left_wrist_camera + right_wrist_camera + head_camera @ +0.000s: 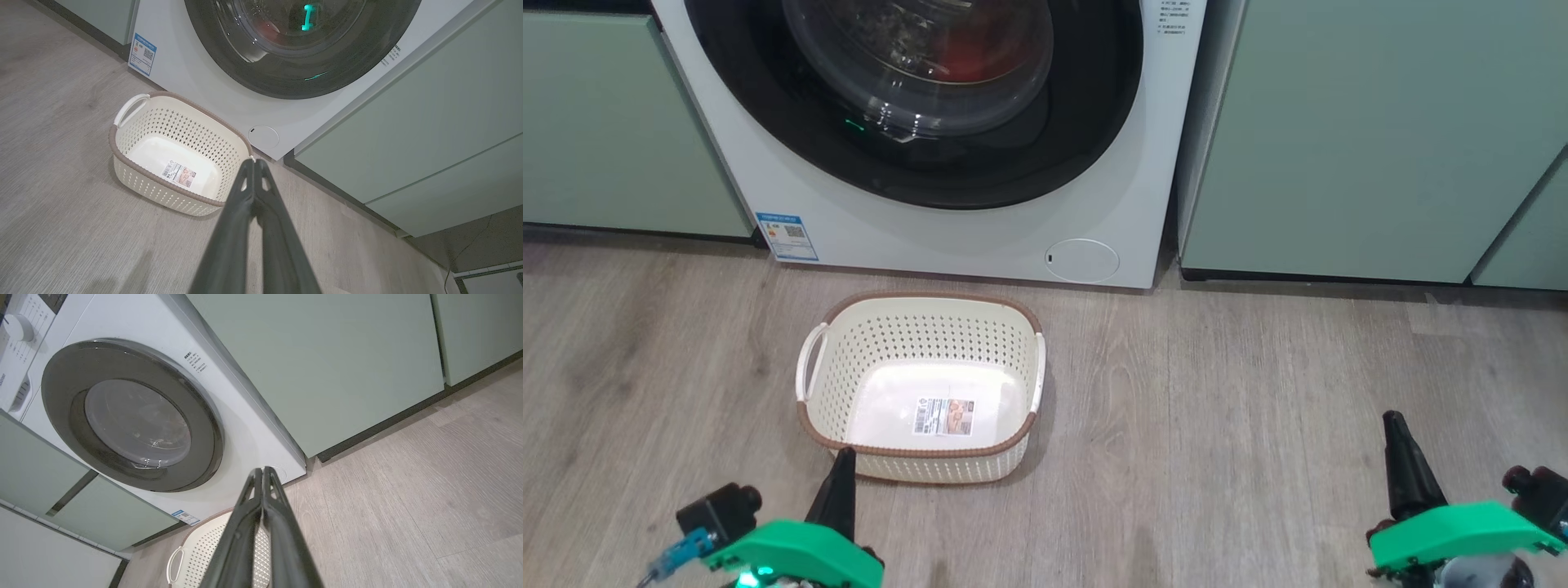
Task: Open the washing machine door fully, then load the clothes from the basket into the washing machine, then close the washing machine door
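- At floor's far edge, between pale green cabinets (1339, 139): washing machine (931, 237), w/ washing machine door (915, 175) shut, flush to front per right wrist view.
- Red clothes (964, 61): seen as red patch behind door glass, i.e. inside drum; detail lost in reflections. Loading & closing look done (judgement).
- Cream basket (915, 339): on floor (1258, 408) just before washer front, below door; holds nothing but its sticker.
- Jaws: left gripper (843, 461) & right gripper (1396, 429) both clenched tip to tip, nothing between. Left tip near basket's near rim; right well apart.
- Handling (judgement): garment soft, light, limp; pinch a bunched fold, not a flat face. Door stiff, glossy rim prob. slippery; grip recess not discernible.
- View diffs: head view gives red through glass; right wrist view gives whole door plus dial (16, 326); left wrist view gives green glint (309, 16) on glass.
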